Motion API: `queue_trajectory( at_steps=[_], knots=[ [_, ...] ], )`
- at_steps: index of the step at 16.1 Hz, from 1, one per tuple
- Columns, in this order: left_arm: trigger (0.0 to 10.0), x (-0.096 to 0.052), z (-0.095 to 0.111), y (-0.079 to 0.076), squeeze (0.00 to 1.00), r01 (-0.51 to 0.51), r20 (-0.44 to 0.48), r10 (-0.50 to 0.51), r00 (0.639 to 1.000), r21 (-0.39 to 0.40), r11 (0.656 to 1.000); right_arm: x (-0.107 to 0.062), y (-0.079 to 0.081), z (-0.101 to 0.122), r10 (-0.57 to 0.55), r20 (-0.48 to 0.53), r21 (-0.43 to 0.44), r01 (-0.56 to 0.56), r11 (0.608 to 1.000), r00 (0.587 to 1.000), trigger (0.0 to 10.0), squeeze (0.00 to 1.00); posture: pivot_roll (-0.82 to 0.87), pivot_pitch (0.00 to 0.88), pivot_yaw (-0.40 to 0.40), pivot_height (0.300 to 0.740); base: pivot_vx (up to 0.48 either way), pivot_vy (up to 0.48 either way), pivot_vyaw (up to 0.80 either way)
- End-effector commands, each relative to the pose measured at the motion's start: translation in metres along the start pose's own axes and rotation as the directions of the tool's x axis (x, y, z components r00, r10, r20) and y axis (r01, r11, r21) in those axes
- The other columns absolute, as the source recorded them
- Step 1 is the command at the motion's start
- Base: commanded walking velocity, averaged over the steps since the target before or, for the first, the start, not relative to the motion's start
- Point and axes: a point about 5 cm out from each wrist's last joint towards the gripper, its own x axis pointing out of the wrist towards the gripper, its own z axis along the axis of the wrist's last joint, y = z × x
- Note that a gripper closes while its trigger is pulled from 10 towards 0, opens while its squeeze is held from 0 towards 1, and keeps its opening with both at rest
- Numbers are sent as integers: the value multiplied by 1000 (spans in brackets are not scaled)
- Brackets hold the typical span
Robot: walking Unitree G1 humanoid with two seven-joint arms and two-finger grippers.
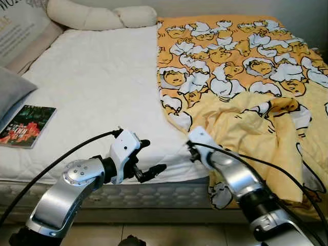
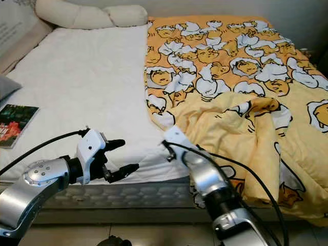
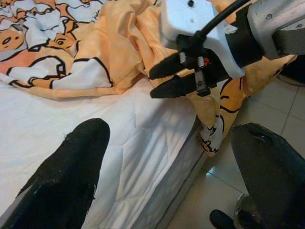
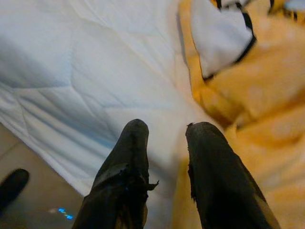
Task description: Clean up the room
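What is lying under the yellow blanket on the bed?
The yellow blanket lies on the white mattress, which shows bare beside it. Whether anything else lies beneath its rumpled folds cannot be seen.

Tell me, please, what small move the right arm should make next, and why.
Probably ease the right pincer forward onto the blanket edge. Its open fingers hover over the white mattress beside the rumpled yellow fabric, gripping nothing yet.

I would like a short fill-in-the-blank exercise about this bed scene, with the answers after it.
1. The crumpled blanket is mostly ____ in colour.
2. The book lies on the ____.
3. The left pincer has its fingers ____.
4. The right pincer is near the blanket's ____.

Answers: yellow; mattress; open; edge
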Motion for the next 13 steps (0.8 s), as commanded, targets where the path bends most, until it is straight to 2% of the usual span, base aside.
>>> queue_trajectory(
  at_steps=[1,2,3,7,11,13],
  knots=[
    [10000,0,-1,0,0,-5,-11,5,1000,12,1000,-1,0,10,-24,2,-50,24,998,1000,10000,1000,28,0,73,740,0,0,0],
    [10000,0,-2,-1,306,6,-18,-6,1000,13,1000,0,3,12,-41,-17,-107,39,994,999,10000,1000,28,0,73,740,0,0,0],
    [10000,2,-2,-4,1000,22,-18,-22,1000,25,999,1,6,13,-73,-42,-159,65,985,996,10000,1000,28,0,70,740,0,0,0],
    [10000,4,0,-4,1000,22,-14,-22,1000,37,999,5,9,14,-133,-77,-204,115,972,988,10000,1000,34,0,72,740,0,0,0],
    [10000,2,0,-3,1000,27,-19,-26,999,36,999,11,4,2,-203,-115,-263,168,950,972,10000,1000,40,0,78,740,0,0,0],
    [10000,2,0,-3,1000,29,-17,-28,999,33,999,13,0,-7,-225,-139,-262,183,947,964,10000,1000,39,0,81,740,0,0,0]
  ],
)
